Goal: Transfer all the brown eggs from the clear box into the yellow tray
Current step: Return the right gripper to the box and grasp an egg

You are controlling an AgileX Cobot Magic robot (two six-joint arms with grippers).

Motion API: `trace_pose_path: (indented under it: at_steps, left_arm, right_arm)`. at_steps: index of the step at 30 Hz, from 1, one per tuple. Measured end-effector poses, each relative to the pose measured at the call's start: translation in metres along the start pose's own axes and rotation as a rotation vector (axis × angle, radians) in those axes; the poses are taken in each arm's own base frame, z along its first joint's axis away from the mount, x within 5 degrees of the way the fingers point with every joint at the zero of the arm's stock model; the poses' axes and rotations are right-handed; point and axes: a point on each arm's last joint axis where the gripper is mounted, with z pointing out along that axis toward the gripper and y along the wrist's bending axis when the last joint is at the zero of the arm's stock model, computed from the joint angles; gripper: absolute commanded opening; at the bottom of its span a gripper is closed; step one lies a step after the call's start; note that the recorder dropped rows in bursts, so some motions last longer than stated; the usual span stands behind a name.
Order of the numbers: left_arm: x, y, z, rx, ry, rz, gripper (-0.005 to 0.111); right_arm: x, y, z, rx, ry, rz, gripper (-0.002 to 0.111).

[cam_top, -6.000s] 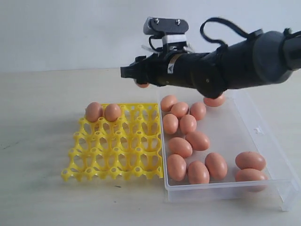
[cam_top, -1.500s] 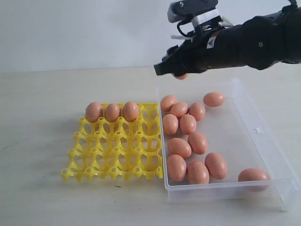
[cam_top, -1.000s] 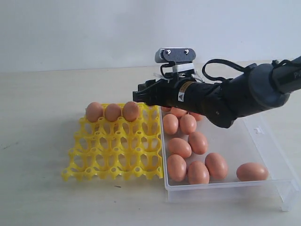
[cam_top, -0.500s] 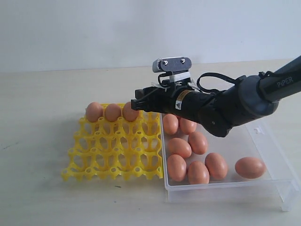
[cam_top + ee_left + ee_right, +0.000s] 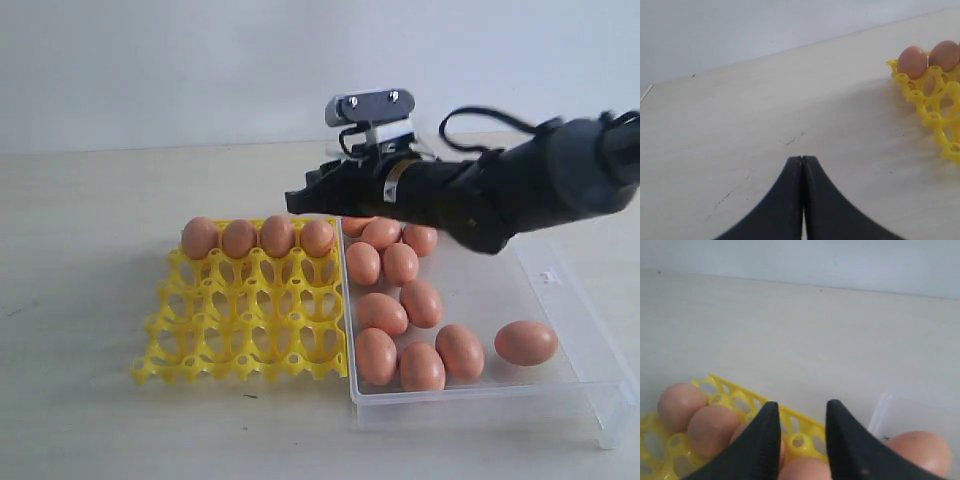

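While four brown eggs (image 5: 277,236) sit along the far row of the yellow tray (image 5: 240,330) and the rest lie in the clear box (image 5: 560,290), the right gripper (image 5: 292,203) hovers just above the fourth, jaws apart and empty; the left gripper (image 5: 802,159) is closed.

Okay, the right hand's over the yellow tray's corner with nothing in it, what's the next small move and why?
Probably swing the right hand over the clear box and lower it around a near egg. Its jaws stand apart and empty, four eggs sit in the back row of the yellow tray, and many lie in the box.
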Motion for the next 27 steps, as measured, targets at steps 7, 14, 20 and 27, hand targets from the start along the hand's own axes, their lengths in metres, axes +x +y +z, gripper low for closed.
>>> trace_pose_path:
  at_steps: [7, 14, 20, 27]
  left_arm:
    - [0.0, 0.0, 0.0, 0.0, 0.0, 0.0, 0.0]
    - [0.0, 0.0, 0.0, 0.0, 0.0, 0.0, 0.0]
    - [0.0, 0.0, 0.0, 0.0, 0.0, 0.0, 0.0]
    - [0.0, 0.0, 0.0, 0.0, 0.0, 0.0, 0.0]
  right_arm:
    - [-0.065, 0.001, -0.087, 0.152, 0.281, -0.385, 0.0]
    - [-0.044, -0.024, -0.126, 0.275, 0.868, -0.732, 0.013]
    - [-0.021, -0.018, -0.124, 0.049, 1.07, -0.823, 0.048]
    - [-0.012, -0.02, -0.109, -0.024, 1.067, -0.922, 0.073]
